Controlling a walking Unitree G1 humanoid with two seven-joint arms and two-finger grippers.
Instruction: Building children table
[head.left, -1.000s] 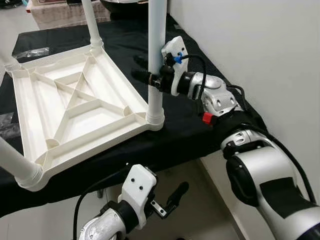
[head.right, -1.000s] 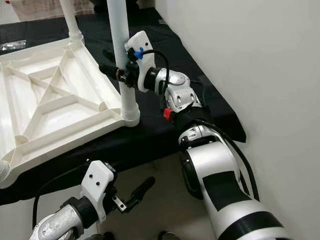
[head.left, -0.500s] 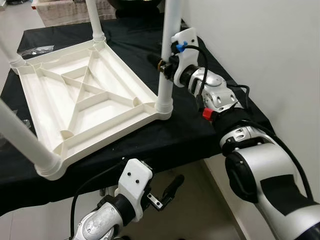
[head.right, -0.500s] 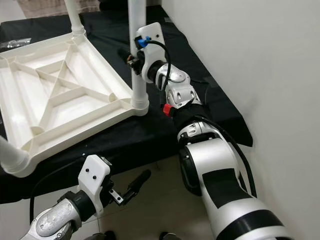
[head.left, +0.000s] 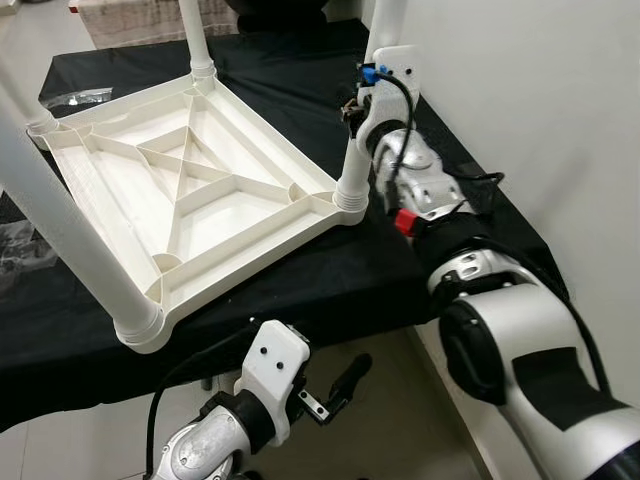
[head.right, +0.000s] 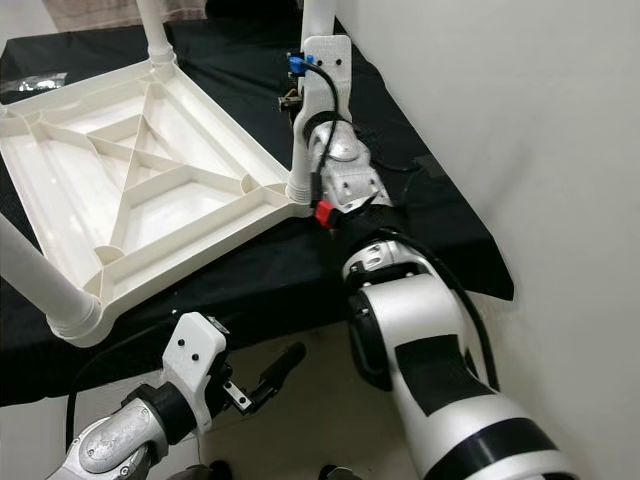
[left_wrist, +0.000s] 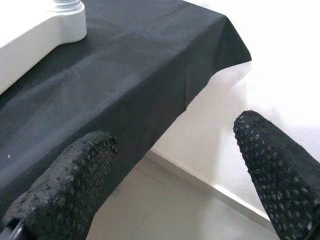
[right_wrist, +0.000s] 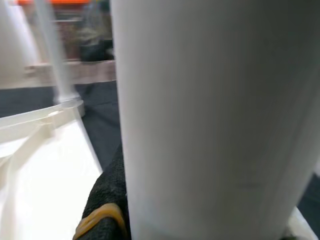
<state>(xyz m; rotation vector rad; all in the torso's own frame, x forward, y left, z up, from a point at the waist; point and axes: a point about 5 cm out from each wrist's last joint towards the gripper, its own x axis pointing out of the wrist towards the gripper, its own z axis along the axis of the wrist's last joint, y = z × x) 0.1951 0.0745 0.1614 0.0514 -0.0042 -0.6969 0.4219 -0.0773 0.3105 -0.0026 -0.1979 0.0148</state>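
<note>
- The right hand (head.left: 352, 108), upper centre of the frame, is clamped on a white table leg (head.left: 358, 150), probably to seat it in its corner socket.
- The upturned white tabletop (head.left: 190, 200) lies upper left on the black-draped desk (head.left: 330, 270), its other legs already standing.
- The left hand (head.left: 335, 385), fingers apart and empty, hangs idle at the bottom, below the desk edge.
- A wall stands close on the right.

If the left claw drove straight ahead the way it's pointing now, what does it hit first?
Probably nothing close: the open left claw points past the black tablecloth's hanging edge toward pale floor and wall, though depth is unclear.
</note>
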